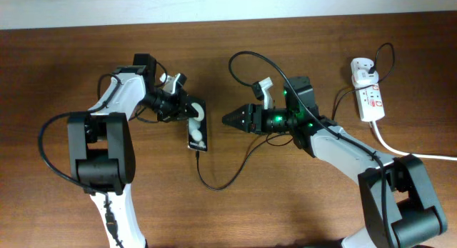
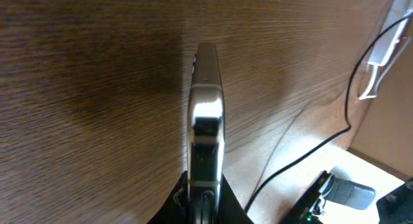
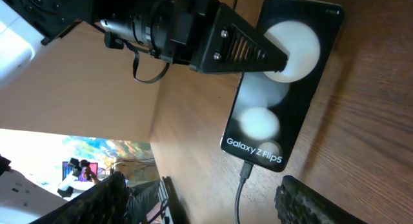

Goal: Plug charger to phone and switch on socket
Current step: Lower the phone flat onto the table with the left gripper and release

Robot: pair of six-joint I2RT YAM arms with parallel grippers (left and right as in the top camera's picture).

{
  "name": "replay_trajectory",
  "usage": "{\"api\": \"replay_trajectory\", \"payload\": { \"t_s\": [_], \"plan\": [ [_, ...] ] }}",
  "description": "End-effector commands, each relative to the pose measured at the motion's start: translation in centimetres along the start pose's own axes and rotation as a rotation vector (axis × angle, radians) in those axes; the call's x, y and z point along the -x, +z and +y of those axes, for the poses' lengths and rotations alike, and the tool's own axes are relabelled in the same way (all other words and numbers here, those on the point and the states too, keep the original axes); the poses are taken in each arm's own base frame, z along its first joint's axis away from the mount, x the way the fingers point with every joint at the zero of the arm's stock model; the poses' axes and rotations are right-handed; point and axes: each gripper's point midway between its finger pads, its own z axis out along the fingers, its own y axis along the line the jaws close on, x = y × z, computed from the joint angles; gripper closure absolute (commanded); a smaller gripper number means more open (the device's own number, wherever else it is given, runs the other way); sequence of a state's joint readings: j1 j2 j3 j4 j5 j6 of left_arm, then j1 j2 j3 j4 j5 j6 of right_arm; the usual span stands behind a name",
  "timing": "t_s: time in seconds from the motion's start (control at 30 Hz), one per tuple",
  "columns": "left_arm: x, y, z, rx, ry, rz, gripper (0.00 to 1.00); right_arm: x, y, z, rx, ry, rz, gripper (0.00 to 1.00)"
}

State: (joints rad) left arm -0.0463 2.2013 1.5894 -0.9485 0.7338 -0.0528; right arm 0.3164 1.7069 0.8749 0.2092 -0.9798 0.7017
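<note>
Plug step is looking done: left gripper (image 1: 190, 116) is pinching the phone (image 1: 199, 139) at table centre, with the charger (image 1: 214, 185) running into its near end. Right gripper (image 1: 230, 120) is hovering just right of it, fingers spread. By my read, the next move is calling for the left gripper to let go of the phone. Right wrist view is showing the connector (image 3: 246, 172) seated; overhead isn't resolving that.
</note>
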Motion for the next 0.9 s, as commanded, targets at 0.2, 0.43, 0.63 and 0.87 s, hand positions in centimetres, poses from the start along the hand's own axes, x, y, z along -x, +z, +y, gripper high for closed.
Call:
{"api": "replay_trajectory", "payload": {
  "t_s": [0.2, 0.43, 0.63, 0.87],
  "plan": [
    [0.2, -0.1, 1.4, 0.077, 0.001, -0.013, 0.98, 0.5, 0.0, 0.0, -0.010, -0.025, -0.016, 0.24],
    [0.2, -0.2, 1.6, 0.087, 0.000, -0.012, 0.77, 0.5, 0.0, 0.0, -0.009, -0.025, -0.015, 0.24],
    [0.1, -0.3, 2.4, 0.135, -0.005, -0.009, 0.66, 0.5, 0.0, 0.0, -0.010, -0.024, -0.015, 0.24],
    [-0.1, -0.7, 4.7, 0.272, -0.013, -0.005, 0.50, -0.2, 0.0, -0.6, -0.028, -0.024, 0.007, 0.24]
  ]
}}
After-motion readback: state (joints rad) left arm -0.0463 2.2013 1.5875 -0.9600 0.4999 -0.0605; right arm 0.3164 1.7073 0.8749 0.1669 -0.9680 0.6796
